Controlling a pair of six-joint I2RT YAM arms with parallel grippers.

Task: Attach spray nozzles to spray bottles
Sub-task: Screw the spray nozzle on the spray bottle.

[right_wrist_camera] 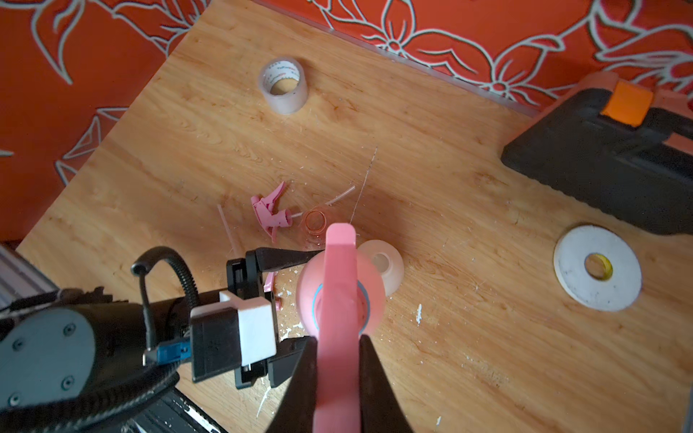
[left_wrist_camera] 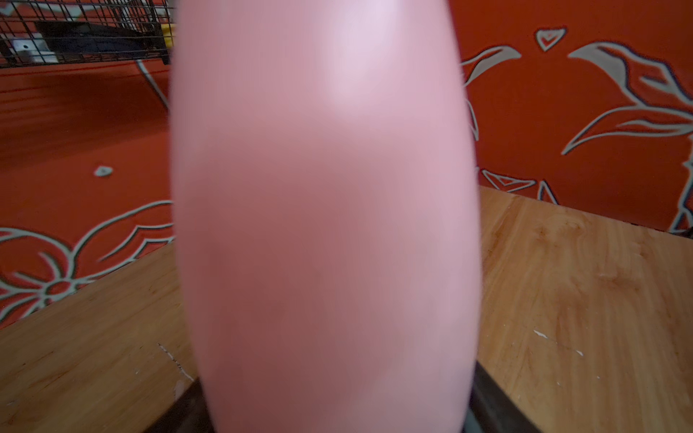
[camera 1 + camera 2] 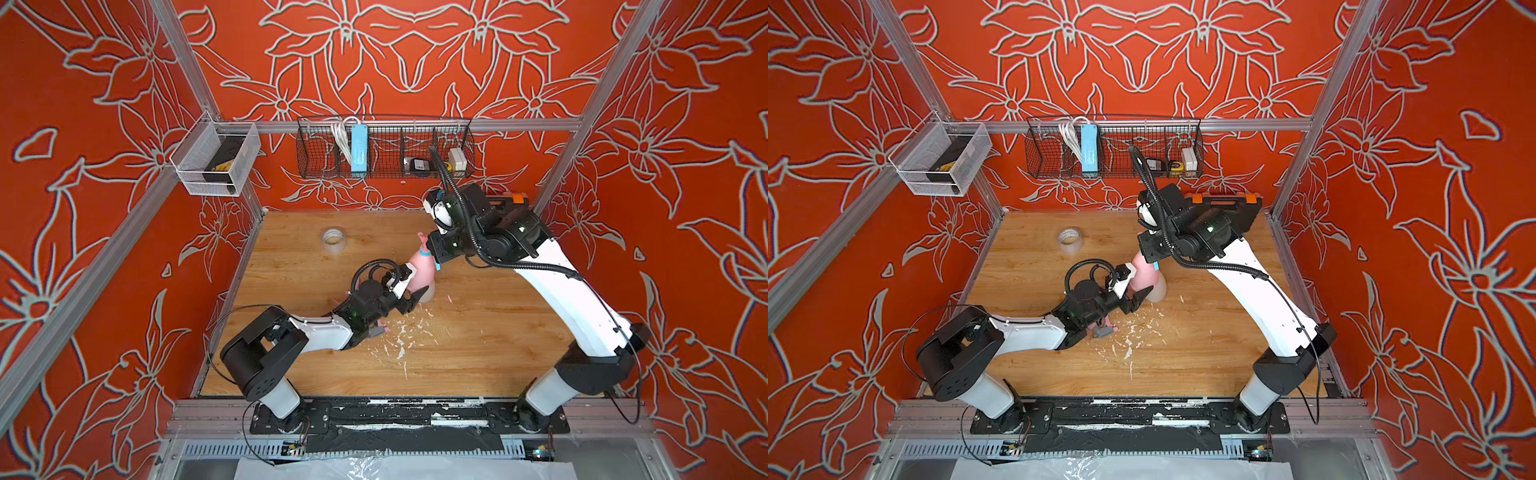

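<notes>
Right wrist view | right gripper [image 1: 339,339] pinched on pink nozzle [image 1: 339,262] atop upright pink bottle [image 1: 377,300] | left gripper [image 1: 309,298] clasps its rounded belly | mid wooden desk [image 1: 450,187], cream bottle [image 1: 392,271] just beside, edges well off.

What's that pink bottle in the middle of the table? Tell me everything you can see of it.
The pink bottle is small, teardrop-shaped and opaque, and looks like smooth plastic. It stands upright near the middle of the wooden table, with its base hidden. The left gripper clasps its belly from both sides. A pink nozzle with a blue collar sits on its neck, pinched by the right gripper. A cream bottle stands close beside it; whether they touch cannot be told.
</notes>
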